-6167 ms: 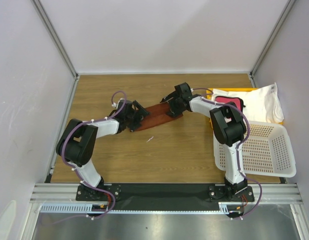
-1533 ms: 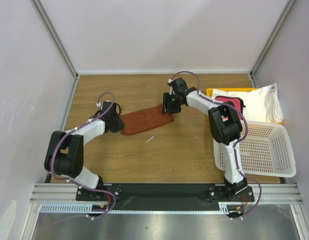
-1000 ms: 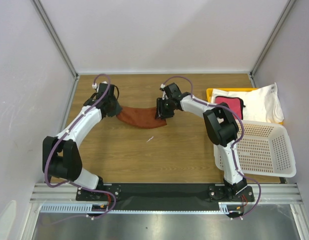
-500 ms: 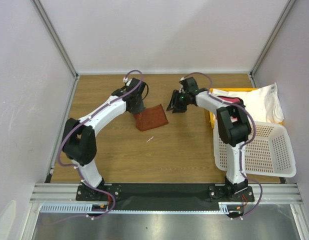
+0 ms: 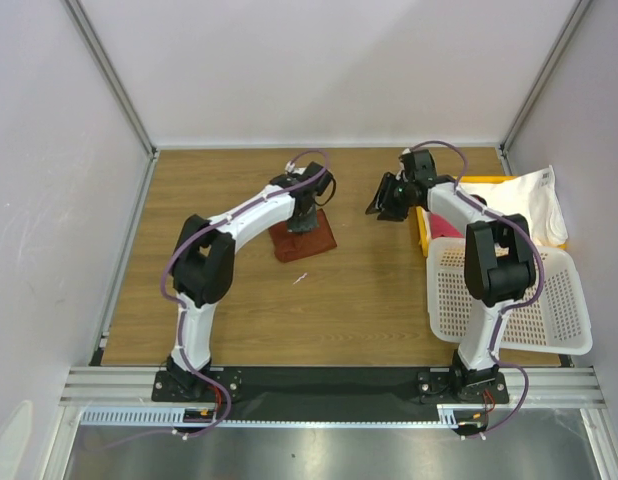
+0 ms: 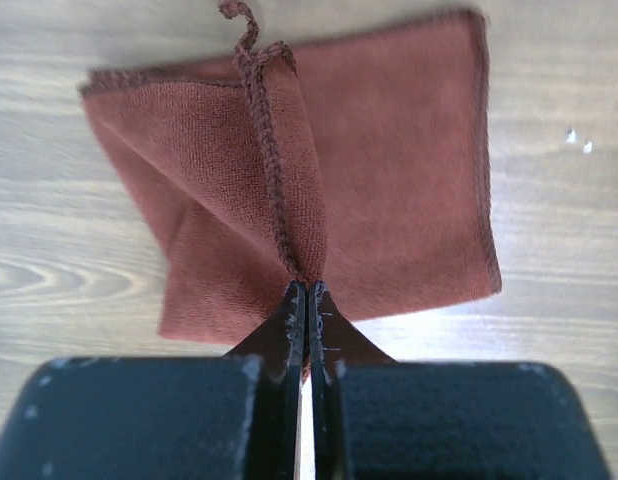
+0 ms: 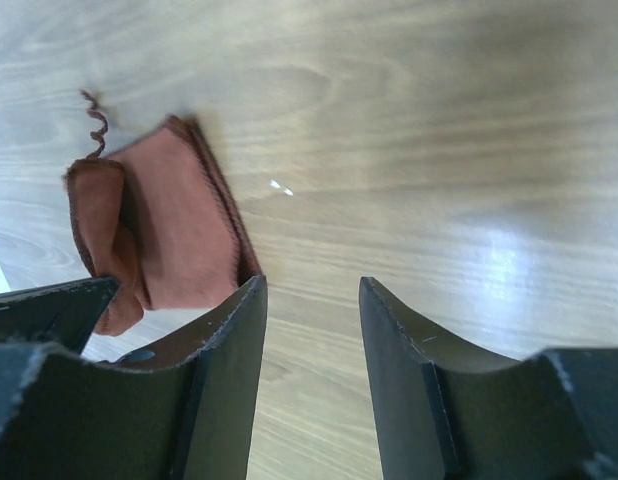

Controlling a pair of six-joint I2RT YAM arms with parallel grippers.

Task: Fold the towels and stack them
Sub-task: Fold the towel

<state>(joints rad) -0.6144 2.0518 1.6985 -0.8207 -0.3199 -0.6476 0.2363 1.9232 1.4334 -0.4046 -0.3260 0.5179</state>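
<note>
A reddish-brown towel (image 5: 307, 240) lies folded in half on the wooden table, left of center at the back. My left gripper (image 5: 307, 214) is shut on a raised pinch of its top layer (image 6: 289, 190), near the hemmed edge, with the rest of the cloth (image 6: 409, 170) spread flat beneath. My right gripper (image 5: 387, 199) hovers open and empty to the right of that towel (image 7: 179, 235), apart from it. Its fingers (image 7: 224, 350) frame bare wood. A large white towel (image 5: 534, 205) lies over the yellow tray at the right. The pink towel is partly hidden behind the right arm.
A yellow tray (image 5: 423, 222) sits at the back right. A white perforated basket (image 5: 529, 300) lies tipped in front of it, beside the right arm. A small white scrap (image 5: 301, 278) rests on the wood in front of the towel. Frame posts and walls bound the table.
The left gripper carried the towel's left end rightward over the other half, folding it. The right gripper let go of its end and drew back toward the tray.
</note>
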